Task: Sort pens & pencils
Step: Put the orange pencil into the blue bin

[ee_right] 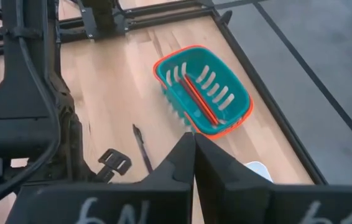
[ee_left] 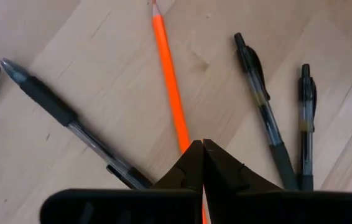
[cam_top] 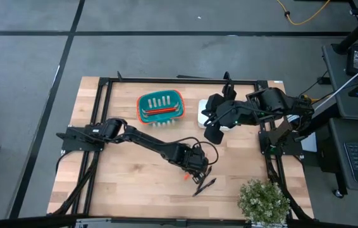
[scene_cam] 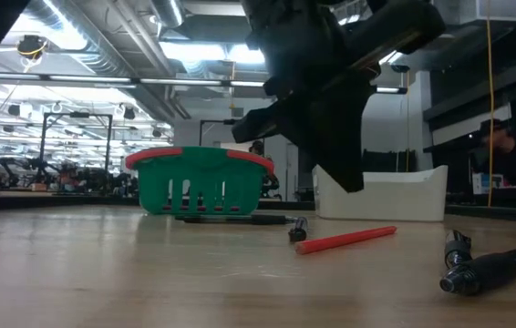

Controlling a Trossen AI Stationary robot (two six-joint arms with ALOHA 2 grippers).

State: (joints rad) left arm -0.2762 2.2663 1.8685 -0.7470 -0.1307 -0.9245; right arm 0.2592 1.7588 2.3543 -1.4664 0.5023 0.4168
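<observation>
An orange pencil (ee_left: 170,81) lies flat on the wooden table with black pens around it: two pens (ee_left: 64,115) on one side, two pens (ee_left: 263,102) on the other. My left gripper (ee_left: 202,148) is shut and hangs just over the pencil's near end, which runs out of sight beneath the fingers. In the low view the fingertips (scene_cam: 347,182) stand above the table and the pencil (scene_cam: 345,240). Red pencils (cam_top: 161,111) lie in the teal basket (cam_top: 160,106). My right gripper (ee_right: 193,142) is shut, raised near the white container (cam_top: 203,114).
One pen (ee_right: 142,146) lies on the table in front of the basket. A potted plant (cam_top: 264,199) stands at the near right corner. A black frame (cam_top: 103,126) runs round the table's edges. Bare wood lies at the near left.
</observation>
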